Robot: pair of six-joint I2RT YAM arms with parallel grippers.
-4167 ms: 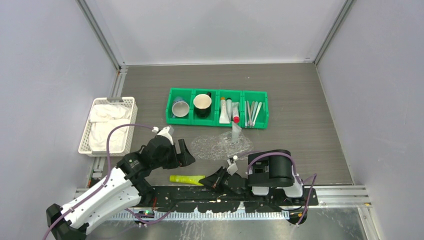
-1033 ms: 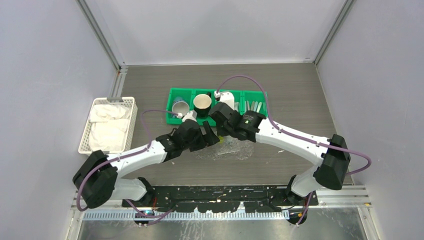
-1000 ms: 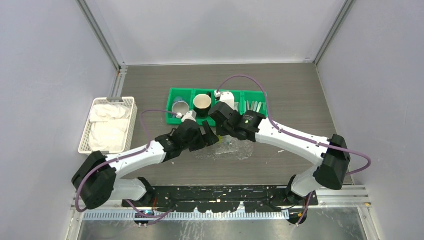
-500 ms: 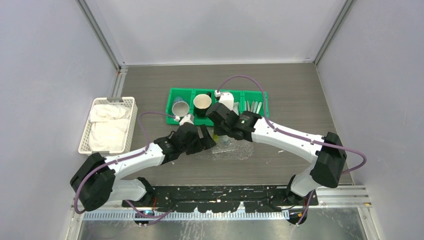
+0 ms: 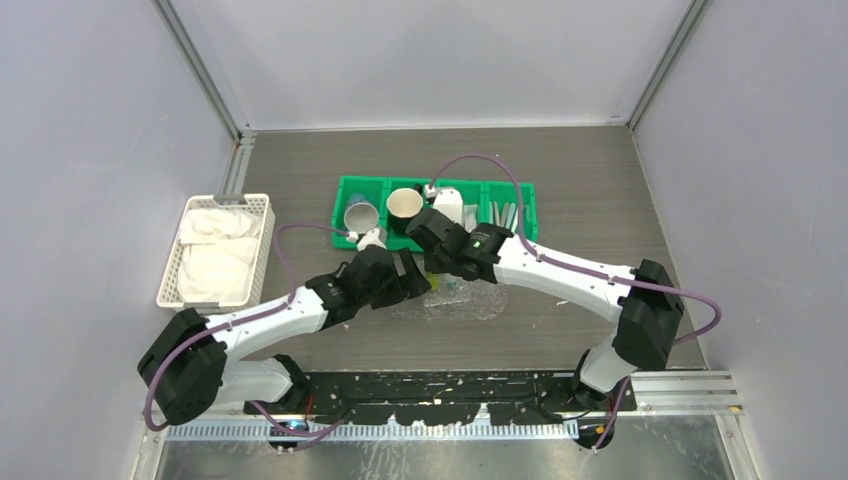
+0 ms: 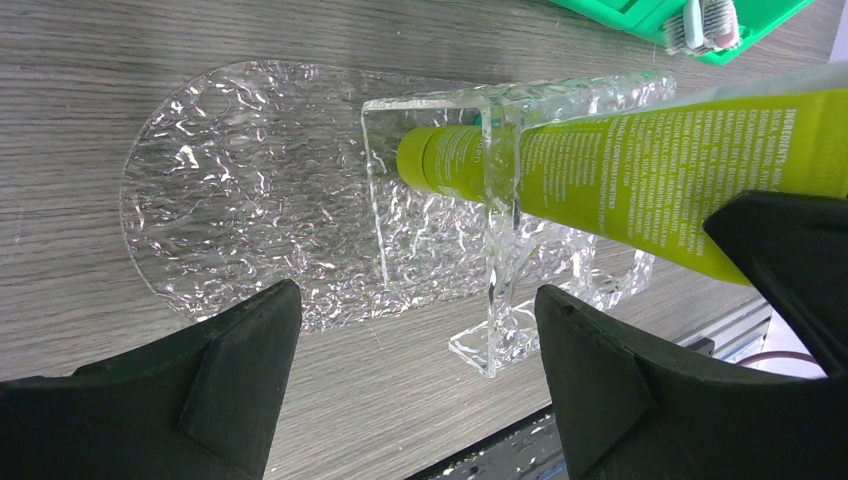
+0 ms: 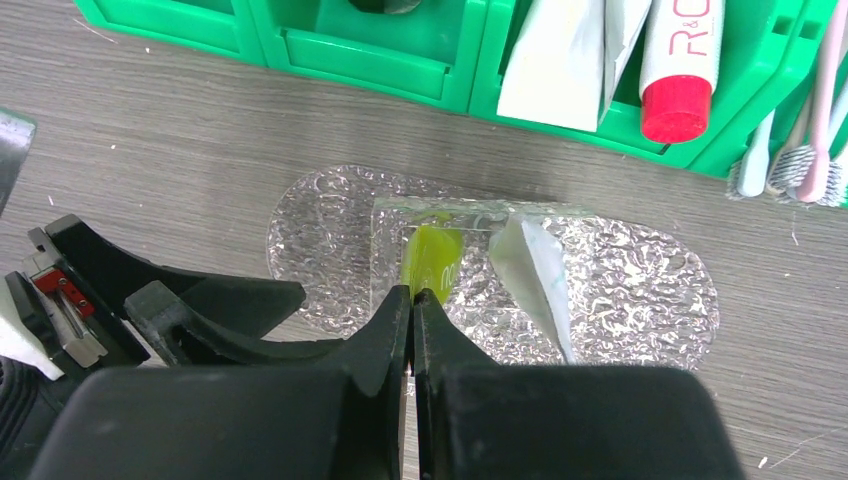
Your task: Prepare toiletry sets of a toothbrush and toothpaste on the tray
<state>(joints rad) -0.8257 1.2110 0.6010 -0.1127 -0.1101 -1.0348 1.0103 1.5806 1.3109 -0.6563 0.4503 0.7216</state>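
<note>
The clear speckled tray (image 7: 640,290) lies on the table in front of the green bin (image 7: 450,50). A clear slotted holder (image 6: 440,190) stands on it. My right gripper (image 7: 412,305) is shut on the flat end of a yellow-green toothpaste tube (image 6: 640,150), whose cap pokes through the holder. A white tube (image 7: 535,280) leans in the holder beside it. My left gripper (image 6: 415,390) is open and empty, low over the table at the tray's (image 6: 250,190) left end. From above, the left gripper (image 5: 410,280) and right gripper (image 5: 440,265) meet over the tray (image 5: 470,300).
The green bin (image 5: 520,200) behind the tray holds two mugs, toothpaste tubes (image 7: 680,70) and toothbrushes (image 7: 800,150). A white mesh basket (image 5: 215,250) with cloth stands at the left. The left gripper's fingers (image 7: 200,310) sit close to the right gripper.
Both arms have reached out from the near edge to the tray. The yellow-green tube that lay near the front is now in my right gripper. Over the last second both grippers drifted slightly left.
</note>
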